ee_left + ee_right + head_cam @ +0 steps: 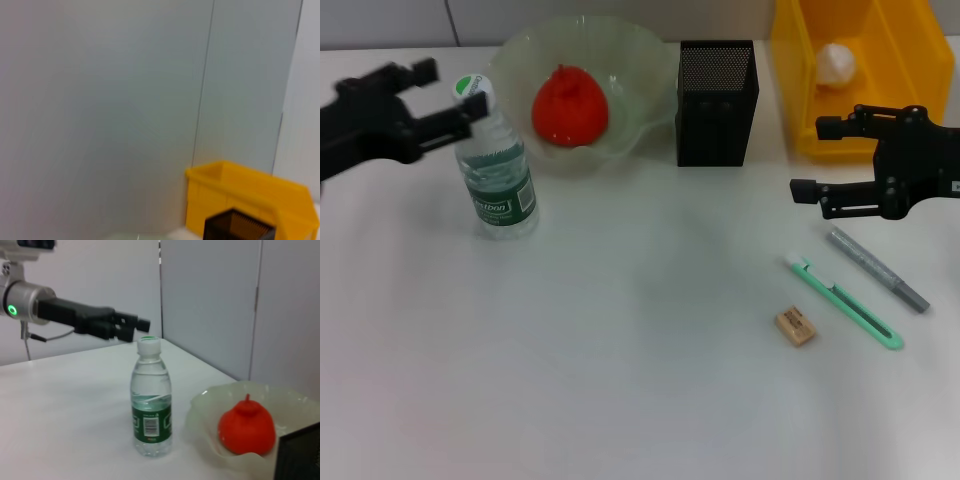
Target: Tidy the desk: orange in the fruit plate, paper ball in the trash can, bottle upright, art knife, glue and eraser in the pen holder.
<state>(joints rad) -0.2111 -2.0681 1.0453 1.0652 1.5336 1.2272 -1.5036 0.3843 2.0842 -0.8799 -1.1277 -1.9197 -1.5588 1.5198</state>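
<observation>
While upright, bottle (pixel 498 175) touches left fingers (pixel 470 112).

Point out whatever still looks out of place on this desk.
Three small items lie loose on the table instead of in the pen holder: the art knife, the glue beside it, and the eraser. The bottle stands upright, the orange sits in the fruit plate. Nothing looks spilled or damaged.

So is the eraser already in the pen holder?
No, the eraser lies on the table beside the art knife, well in front of the pen holder.
</observation>
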